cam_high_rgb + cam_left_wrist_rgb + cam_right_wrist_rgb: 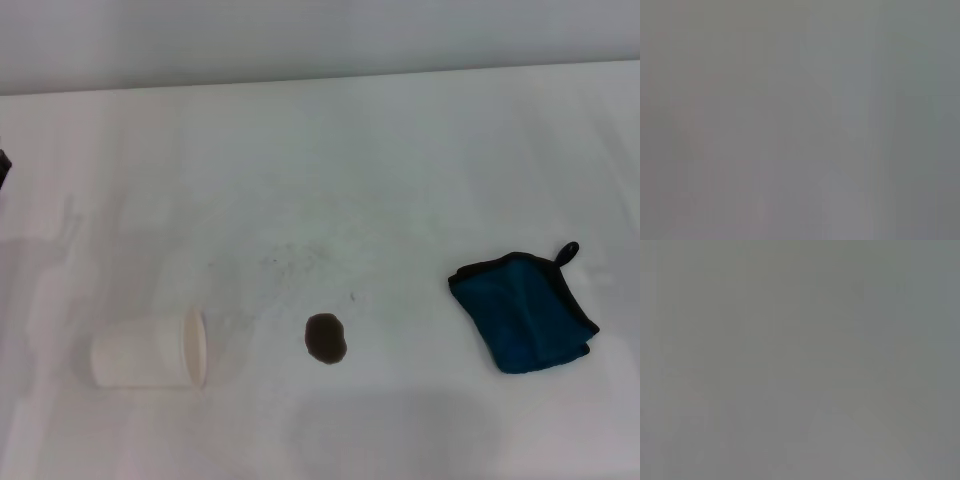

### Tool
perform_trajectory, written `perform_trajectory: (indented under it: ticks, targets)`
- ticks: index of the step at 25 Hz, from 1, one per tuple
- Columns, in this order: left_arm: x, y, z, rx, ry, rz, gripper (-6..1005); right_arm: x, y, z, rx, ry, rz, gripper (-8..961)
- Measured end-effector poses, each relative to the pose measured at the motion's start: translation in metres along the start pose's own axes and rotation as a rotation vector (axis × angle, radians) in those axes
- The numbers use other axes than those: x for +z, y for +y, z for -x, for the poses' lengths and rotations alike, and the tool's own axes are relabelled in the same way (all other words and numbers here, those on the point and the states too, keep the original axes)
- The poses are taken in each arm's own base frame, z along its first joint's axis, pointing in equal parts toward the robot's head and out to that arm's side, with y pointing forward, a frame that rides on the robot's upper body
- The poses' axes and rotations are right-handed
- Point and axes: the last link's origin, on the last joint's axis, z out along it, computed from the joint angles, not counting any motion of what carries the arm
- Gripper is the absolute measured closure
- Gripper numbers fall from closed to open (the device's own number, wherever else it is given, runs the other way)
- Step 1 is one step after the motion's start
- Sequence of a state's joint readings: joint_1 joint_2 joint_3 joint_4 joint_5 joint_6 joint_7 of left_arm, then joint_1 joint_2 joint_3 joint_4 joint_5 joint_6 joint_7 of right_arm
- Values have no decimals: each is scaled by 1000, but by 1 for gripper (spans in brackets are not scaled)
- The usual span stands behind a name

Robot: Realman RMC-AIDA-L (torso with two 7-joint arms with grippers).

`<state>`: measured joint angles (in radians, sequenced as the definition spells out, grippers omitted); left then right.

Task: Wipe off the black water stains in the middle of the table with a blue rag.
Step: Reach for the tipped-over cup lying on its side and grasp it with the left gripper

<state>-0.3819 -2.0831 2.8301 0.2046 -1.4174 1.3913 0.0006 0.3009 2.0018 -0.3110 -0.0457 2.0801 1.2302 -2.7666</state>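
A: What lies on the broad, plain white matte table (380, 160)?

B: Take the black water stain (326, 338) as the landmark: a small dark brown-black oval blot of liquid, near the middle of the tabletop toward the robot's edge. It is untouched, with nothing lying on it.

A: And the cloth?

B: The folded dark blue rag with black edging (524, 311) lies flat on the table, well apart from the stain on the robot's right and at about the same depth. Its small black loop (567, 251) sticks out from the corner pointing away from the stain and away from the robot.

A: Anything on the other side?

B: A white paper cup (150, 350) lies on its side on the stain's left, slightly nearer the robot than the stain. Its open mouth faces the stain, but the two are apart. A few faint grey specks sit on the table just beyond the stain.

A: What are the grippers doing?

B: Only a dark tip of the left gripper shows at the head view's left edge, and both wrist views give only a flat grey blur. I cannot tell whether their fingers are spread, pressed together or pinching anything. Nothing holds the rag.
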Motion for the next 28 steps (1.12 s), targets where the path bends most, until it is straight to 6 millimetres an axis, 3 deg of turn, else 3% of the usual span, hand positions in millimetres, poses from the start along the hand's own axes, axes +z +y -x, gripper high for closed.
perform_trajectory:
  ticks: [8, 20, 28]
  targets:
    - [7, -7, -2, -59, 10, -38, 123, -4, -1, -2, 5, 8, -7, 179]
    - [9, -13, -11, 4, 59, -8, 123, 0, 3, -3, 0, 21, 11, 179]
    - [9, -40, -22, -118, 79, 131, 124, 0, 6, -7, 9, 40, 16, 179]
